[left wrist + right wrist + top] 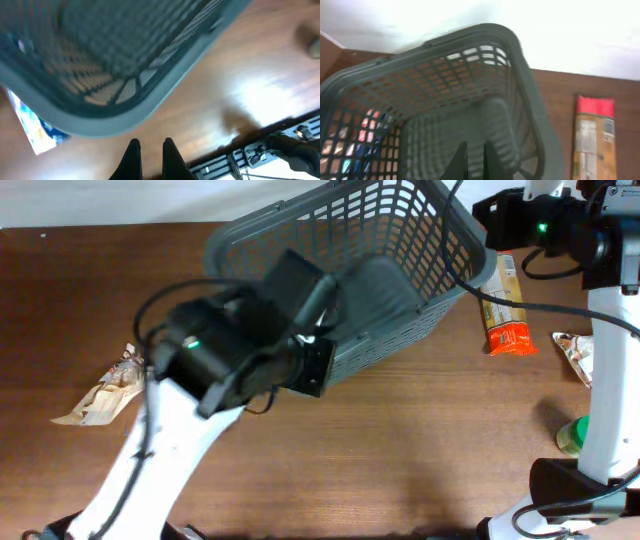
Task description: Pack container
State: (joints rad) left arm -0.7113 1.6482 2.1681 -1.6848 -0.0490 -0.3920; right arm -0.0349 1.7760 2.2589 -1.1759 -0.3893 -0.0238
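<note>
crumpled packet [100,392]: on the table, well out to the left of the left jaws. Not packed.
left gripper [150,149]: fingers drawn nearly together with nothing between them, so clenched and empty. Left wrist view is blurred.
blue-and-white packet [30,127]: up and to the left of the left jaws, at the basket's edge. Cannot tell whether it lies under the basket or beside it.
basket [350,280]: on the table at the far middle. Its thick rim is just ahead of the left jaws, and its mouth opens straight ahead of the right jaws. The bottom looks bare. Colours show through the lattice low on the left, and I cannot tell whether they are inside or outside.
right gripper [473,150]: fingers close together, empty, near the basket's right corner.
long packet [505,308]: flat on the table, just beside the basket's right wall and to the right of the right jaws. Red end faces away from the basket.
silver packet [575,355]: further right, apart from the long one.
step (my read): both arms are empty, packing is barely begun, and the next job is a pick.
how: release the right jaws first, swing right, and come down across the long packet's narrow width at mid-length. Lift it clear of the rim before crossing over.
risk: the lattice wall is close, so a fingertip could snag a slot or shove the basket.
</note>
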